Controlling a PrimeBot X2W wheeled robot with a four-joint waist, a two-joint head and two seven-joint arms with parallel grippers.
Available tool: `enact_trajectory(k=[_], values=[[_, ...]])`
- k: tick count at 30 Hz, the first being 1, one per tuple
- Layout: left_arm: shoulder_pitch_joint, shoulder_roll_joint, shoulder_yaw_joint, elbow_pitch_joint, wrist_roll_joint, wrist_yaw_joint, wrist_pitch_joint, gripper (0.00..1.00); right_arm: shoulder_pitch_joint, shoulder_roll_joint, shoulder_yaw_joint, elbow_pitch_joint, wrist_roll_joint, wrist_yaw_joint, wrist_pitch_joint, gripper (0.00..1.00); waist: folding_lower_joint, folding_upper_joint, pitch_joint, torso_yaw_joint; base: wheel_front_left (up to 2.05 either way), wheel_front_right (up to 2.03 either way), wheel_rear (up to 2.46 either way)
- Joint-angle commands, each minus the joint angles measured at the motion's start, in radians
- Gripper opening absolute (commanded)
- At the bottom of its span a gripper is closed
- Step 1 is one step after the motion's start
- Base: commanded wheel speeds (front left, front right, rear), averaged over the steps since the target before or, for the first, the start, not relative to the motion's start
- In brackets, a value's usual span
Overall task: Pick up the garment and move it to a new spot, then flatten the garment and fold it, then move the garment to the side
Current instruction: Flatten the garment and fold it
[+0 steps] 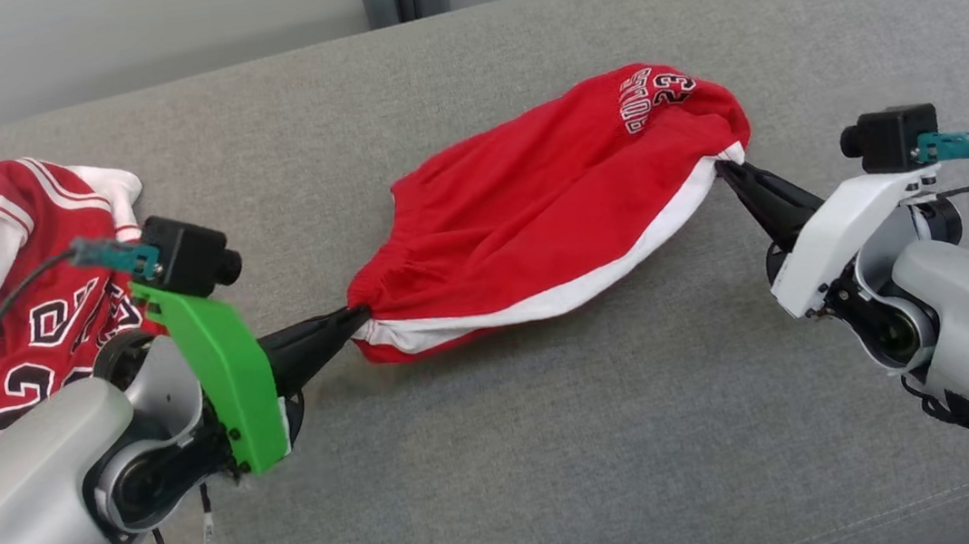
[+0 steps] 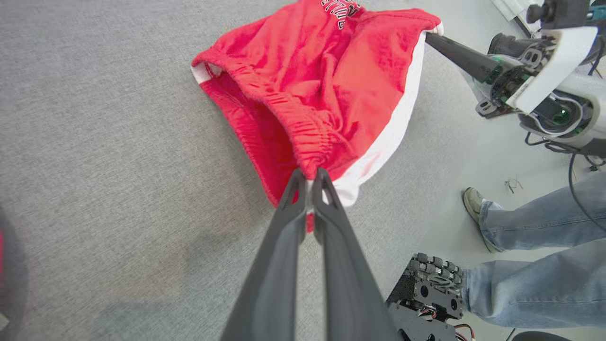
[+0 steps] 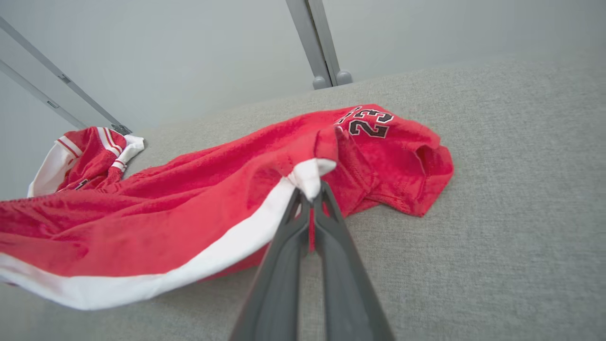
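The garment (image 1: 550, 210) is a pair of red shorts with a white side stripe and a "23" print, stretched across the grey cushion. My left gripper (image 1: 359, 314) is shut on its elastic waistband end; the left wrist view shows the fingertips (image 2: 310, 177) pinching the gathered red cloth (image 2: 322, 94). My right gripper (image 1: 723, 167) is shut on the white-trimmed leg hem at the other end, seen close in the right wrist view, where the tips (image 3: 310, 194) clamp the white edge of the shorts (image 3: 189, 213). The cloth hangs slack between both grips.
A red and white jersey (image 1: 40, 295) lies crumpled at the left of the grey couch surface (image 1: 559, 446). In the left wrist view a person's jeans-clad legs and shoe (image 2: 521, 237) stand beyond the couch edge, beside black equipment (image 2: 431, 293) on the floor.
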Motion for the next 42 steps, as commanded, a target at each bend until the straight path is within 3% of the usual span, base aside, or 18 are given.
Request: enact_trajectory(k=[1, 7, 11, 15, 17, 22, 27, 30, 33, 37, 42], values=[[0.027, 0.027, 0.008, -0.007, -0.005, -0.003, -0.028, 0.0, 0.029, -0.015, -0.016, -0.028, 0.009, -0.001, -0.008, 0.0, 0.0, 0.0, -0.058, -0.001, 0.0, 0.0, 0.0], [0.124, 0.086, 0.062, -0.059, 0.005, -0.003, -0.251, 0.0, 0.189, -0.063, -0.205, -0.204, -0.015, -0.001, -0.01, 0.0, 0.0, 0.0, -0.1, -0.01, 0.0, 0.0, 0.0], [0.219, 0.092, 0.097, -0.044, 0.048, 0.01, -0.445, 0.0, 0.357, -0.062, -0.371, -0.329, -0.061, -0.001, -0.01, 0.0, 0.0, 0.0, -0.112, -0.012, 0.0, 0.0, 0.0], [0.323, 0.05, 0.167, -0.057, 0.103, 0.101, -0.499, 0.0, 0.52, -0.034, -0.51, -0.431, -0.116, -0.001, -0.011, 0.0, 0.0, 0.0, -0.114, -0.008, 0.0, 0.0, 0.0], [0.381, 0.006, 0.265, -0.07, 0.157, 0.156, -0.503, 0.0, 0.587, -0.01, -0.567, -0.469, -0.145, -0.001, -0.01, 0.0, 0.0, 0.0, -0.11, -0.006, 0.0, 0.0, 0.0], [0.495, -0.087, 0.397, -0.083, 0.318, 0.204, -0.501, 0.0, 0.649, 0.032, -0.605, -0.501, -0.222, -0.001, -0.01, 0.0, 0.0, 0.0, -0.08, -0.003, 0.0, 0.0, 0.0], [0.408, -0.118, 0.404, -0.021, 0.37, 0.171, -0.479, 0.0, 0.527, 0.057, -0.587, -0.454, -0.269, -0.001, -0.009, 0.0, 0.0, 0.0, -0.015, -0.004, 0.0, 0.0, 0.0], [0.312, -0.139, 0.412, 0.037, 0.355, 0.13, -0.426, 0.0, 0.405, 0.067, -0.569, -0.412, -0.283, -0.001, 0.005, 0.0, 0.0, 0.0, 0.04, -0.006, 0.0, 0.0, 0.0], [0.168, -0.16, 0.421, 0.121, 0.335, 0.079, -0.34, 0.0, 0.243, 0.071, -0.556, -0.36, -0.289, -0.001, 0.026, 0.0, 0.0, 0.0, 0.116, -0.006, 0.0, 0.0, 0.0], [-0.019, -0.201, 0.454, 0.236, 0.23, 0.022, -0.181, 0.0, 0.014, 0.1, -0.528, -0.275, -0.273, -0.001, 0.065, 0.0, 0.0, 0.0, 0.211, -0.018, 0.0, 0.0, 0.0], [-0.251, -0.209, 0.47, 0.355, 0.207, 0.004, -0.044, 0.0, -0.256, 0.124, -0.494, -0.141, -0.276, -0.001, 0.094, 0.0, 0.0, 0.0, 0.299, -0.035, 0.0, 0.0, 0.0]])
